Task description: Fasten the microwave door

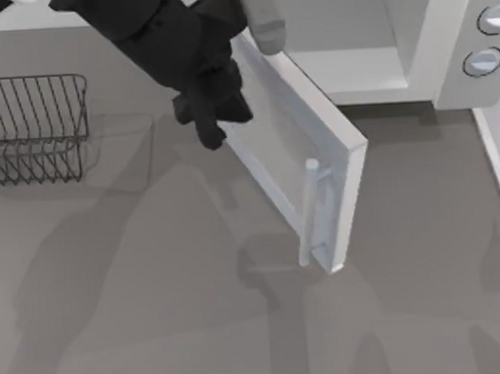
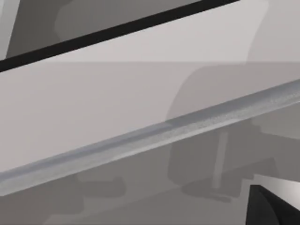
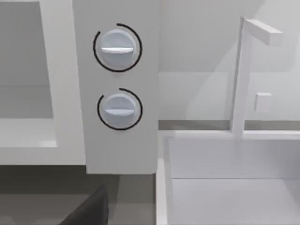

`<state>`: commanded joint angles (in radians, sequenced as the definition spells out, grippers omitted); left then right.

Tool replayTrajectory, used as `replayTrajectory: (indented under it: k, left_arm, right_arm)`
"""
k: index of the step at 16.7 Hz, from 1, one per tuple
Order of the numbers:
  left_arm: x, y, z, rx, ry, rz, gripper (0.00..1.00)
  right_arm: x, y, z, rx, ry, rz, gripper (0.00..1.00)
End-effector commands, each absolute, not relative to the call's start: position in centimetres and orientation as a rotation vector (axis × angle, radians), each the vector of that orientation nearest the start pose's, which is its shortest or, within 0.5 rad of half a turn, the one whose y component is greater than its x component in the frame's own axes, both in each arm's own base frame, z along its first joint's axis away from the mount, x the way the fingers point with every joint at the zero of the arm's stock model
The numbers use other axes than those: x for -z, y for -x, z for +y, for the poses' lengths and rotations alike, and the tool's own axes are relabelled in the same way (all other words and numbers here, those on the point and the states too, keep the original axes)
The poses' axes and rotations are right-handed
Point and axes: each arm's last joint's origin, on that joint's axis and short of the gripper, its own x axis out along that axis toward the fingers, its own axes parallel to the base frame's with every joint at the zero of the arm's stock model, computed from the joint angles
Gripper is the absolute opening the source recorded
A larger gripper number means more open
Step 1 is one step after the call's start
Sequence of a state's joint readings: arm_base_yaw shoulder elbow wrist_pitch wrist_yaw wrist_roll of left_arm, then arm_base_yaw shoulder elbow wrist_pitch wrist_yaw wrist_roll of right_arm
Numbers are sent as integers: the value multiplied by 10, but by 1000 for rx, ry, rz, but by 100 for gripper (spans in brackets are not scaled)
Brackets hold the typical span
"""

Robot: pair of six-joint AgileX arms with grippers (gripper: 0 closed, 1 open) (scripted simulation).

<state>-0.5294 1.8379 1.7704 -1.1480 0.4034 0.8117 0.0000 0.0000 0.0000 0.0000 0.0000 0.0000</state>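
At the upper middle of the top view, the left claw [image 1: 213,126] hangs from its dark arm, pointing down and pressed close against the outer, window side of the microwave door [image 1: 303,163]; whether its fingers are spread or closed I cannot tell, since they merge into one dark mass. The door stands swung open, angling out from the microwave body [image 1: 453,67] toward the lower right, with its free end well away from the cavity. The claw sits near the hinge half of the door, while the pale bar handle [image 1: 310,213] lies farther along toward the free end, apart from the claw. In the left wrist view the door's frame edge [image 2: 154,136] runs as a long slanted band close before the camera. To the left, on the grey surface [image 1: 156,309], stands a wire basket [image 1: 33,127], well apart from the door. The right wrist view looks at the body's two round knobs [image 3: 117,47], with the white sink [image 3: 225,178] and its faucet [image 3: 243,75] just beside the microwave.
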Motion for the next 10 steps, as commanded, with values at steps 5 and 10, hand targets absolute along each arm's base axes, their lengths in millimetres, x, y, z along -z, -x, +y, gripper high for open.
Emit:
replayTrajectory:
  k: [5, 10]
  left_arm:
    - [-308, -322, -208, 1267, -724, 859, 0]
    - [-308, -322, -216, 1268, -724, 858, 0]
  right_arm:
    - [-160, -106, -1, 0, 0, 0, 100]
    - [-160, -106, -1, 0, 0, 0, 100]
